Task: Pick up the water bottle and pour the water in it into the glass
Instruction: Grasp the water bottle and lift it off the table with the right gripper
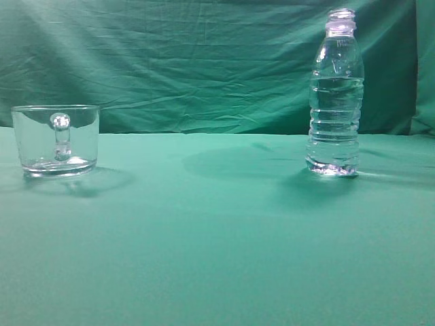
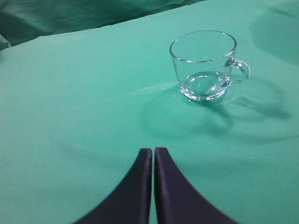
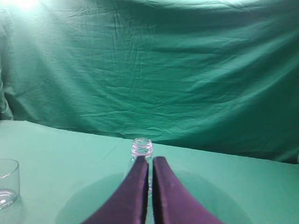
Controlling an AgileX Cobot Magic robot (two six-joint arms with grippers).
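We see the water bottle (image 1: 334,95) standing upright and uncapped on the green table (image 1: 217,238), at about three o'clock in the exterior view; the water (image 1: 334,122) fills it to a little above the middle of its body. The glass (image 1: 56,140) sits at nine o'clock in the same view, well apart from the bottle, upright, its knobbed handle facing the camera; we can make out no liquid in it. A creased green backdrop (image 1: 190,61) hangs behind both.

In the left wrist view we find the left gripper (image 2: 153,154) at six o'clock with its dark fingers (image 2: 140,186) pressed together and nothing between them; the glass (image 2: 205,65) lies at about one o'clock from it, apart, handle toward three o'clock.

In the right wrist view the right gripper (image 3: 150,161) also has its fingers (image 3: 133,196) closed on nothing; the bottle's neck (image 3: 141,147) shows just beyond the tips at twelve o'clock, and the glass rim (image 3: 8,182) sits at nine o'clock.
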